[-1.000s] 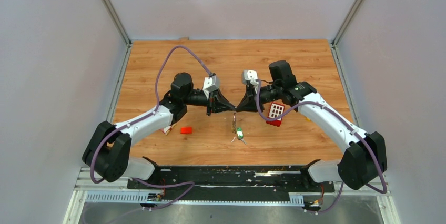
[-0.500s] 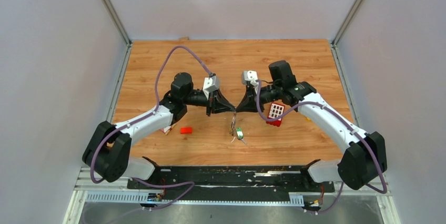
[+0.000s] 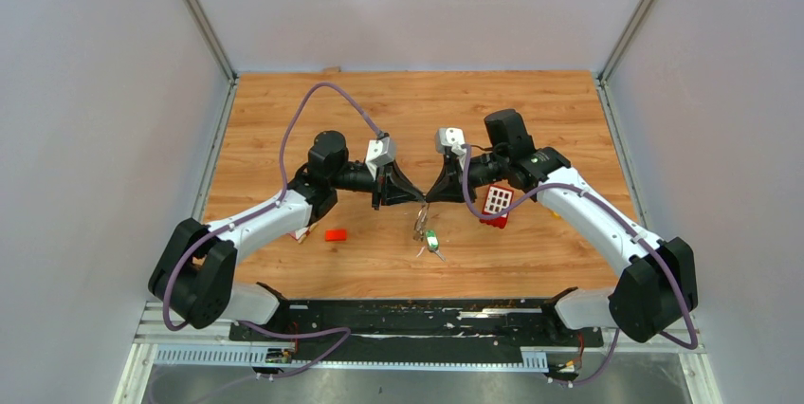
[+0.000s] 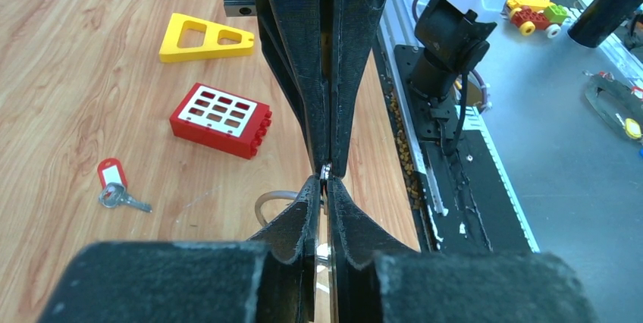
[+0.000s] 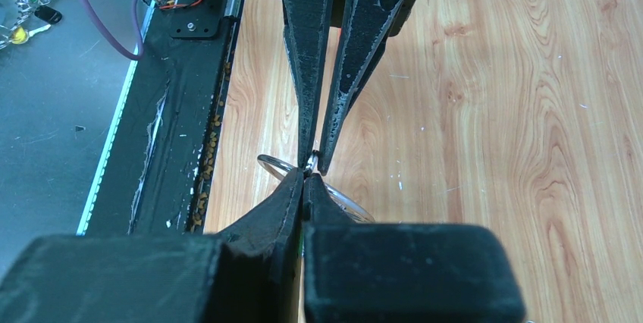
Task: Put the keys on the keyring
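Observation:
My left gripper (image 3: 419,197) and right gripper (image 3: 429,198) meet tip to tip above the middle of the table. The silver keyring (image 3: 419,223) hangs just under the tips, with a green-headed key (image 3: 432,241) below it. In the left wrist view my left gripper (image 4: 324,183) is shut on the keyring's thin silver wire, and part of the keyring (image 4: 267,200) curves out to its left. In the right wrist view my right gripper (image 5: 305,177) is shut on the keyring (image 5: 271,162). A red-headed key (image 4: 114,185) lies on the wood.
A red block with white squares (image 3: 497,203) lies under the right forearm and also shows in the left wrist view (image 4: 221,119). A yellow plastic piece (image 4: 205,37) lies beyond it. A small red block (image 3: 335,234) lies near the left arm. The black rail (image 3: 417,314) runs along the near edge.
The hanging keyring has turned a little and shows wider under the tips. Both arms have stayed almost still, tips together.

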`<state>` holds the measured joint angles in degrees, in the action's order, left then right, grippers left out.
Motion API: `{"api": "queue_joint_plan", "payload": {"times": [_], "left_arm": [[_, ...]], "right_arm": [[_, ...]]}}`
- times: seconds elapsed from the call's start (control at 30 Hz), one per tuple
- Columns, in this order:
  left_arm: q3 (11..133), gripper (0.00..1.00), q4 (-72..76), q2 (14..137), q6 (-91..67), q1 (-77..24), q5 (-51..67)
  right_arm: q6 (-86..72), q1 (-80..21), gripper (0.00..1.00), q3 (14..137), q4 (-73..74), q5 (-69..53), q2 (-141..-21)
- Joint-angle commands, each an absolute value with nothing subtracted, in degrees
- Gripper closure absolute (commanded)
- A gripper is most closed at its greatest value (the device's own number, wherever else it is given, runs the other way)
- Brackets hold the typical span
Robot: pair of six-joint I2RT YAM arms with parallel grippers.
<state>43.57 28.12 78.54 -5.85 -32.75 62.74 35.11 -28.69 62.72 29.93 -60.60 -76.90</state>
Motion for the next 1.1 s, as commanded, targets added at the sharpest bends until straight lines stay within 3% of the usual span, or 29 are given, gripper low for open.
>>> {"api": "queue_joint_plan", "payload": {"times": [0.0, 0.43, 1.07], "left_arm": [[44.5, 0.88, 29.6, 78.3, -6.0, -32.8, 65.1], [44.4, 1.00, 30.7, 78.6, -6.9, -32.8, 65.0], [45.7, 1.00, 24.4, 77.3, -6.6, -32.8, 63.6]], "right_arm": [[37.1, -28.1, 1.00, 64.5, 29.3, -62.7, -76.8], [37.5, -28.0, 1.00, 64.7, 29.8, -62.8, -77.1], [37.1, -27.5, 1.00, 64.7, 29.0, -60.2, -77.0]]}}
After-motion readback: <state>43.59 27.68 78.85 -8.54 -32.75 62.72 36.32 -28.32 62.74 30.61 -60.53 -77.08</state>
